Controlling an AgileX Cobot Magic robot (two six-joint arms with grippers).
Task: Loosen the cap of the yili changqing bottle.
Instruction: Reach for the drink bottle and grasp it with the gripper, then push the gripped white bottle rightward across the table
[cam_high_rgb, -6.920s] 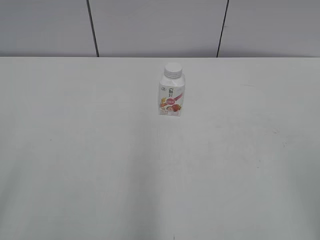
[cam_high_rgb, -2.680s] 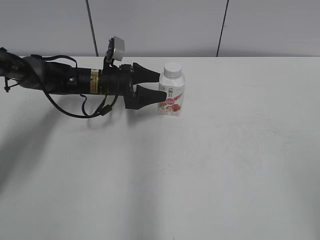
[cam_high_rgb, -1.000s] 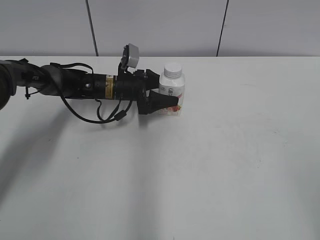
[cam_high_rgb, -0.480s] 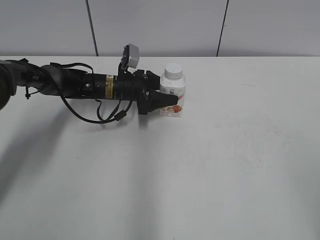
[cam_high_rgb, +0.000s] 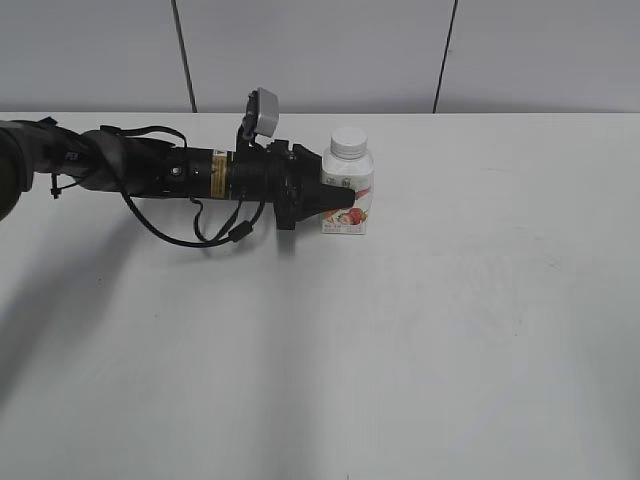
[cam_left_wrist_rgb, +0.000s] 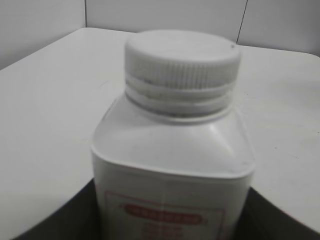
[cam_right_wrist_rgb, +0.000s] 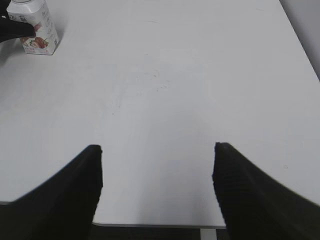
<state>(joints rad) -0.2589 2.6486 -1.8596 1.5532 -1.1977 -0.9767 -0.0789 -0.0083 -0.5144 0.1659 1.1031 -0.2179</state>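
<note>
Bottle nudged slightly right since half a second ago, left end effector (cam_high_rgb: 338, 200) clamped on its body.

The yili changqing bottle (cam_high_rgb: 348, 190) stands upright at upper centre of the desk (cam_high_rgb: 420, 340), long axis vertical, the cap (cam_high_rgb: 348, 142) free above the grip. The right end effector (cam_right_wrist_rgb: 157, 185), spread open and empty, sits well apart at lower right; the cap lies up-left of it.
</note>
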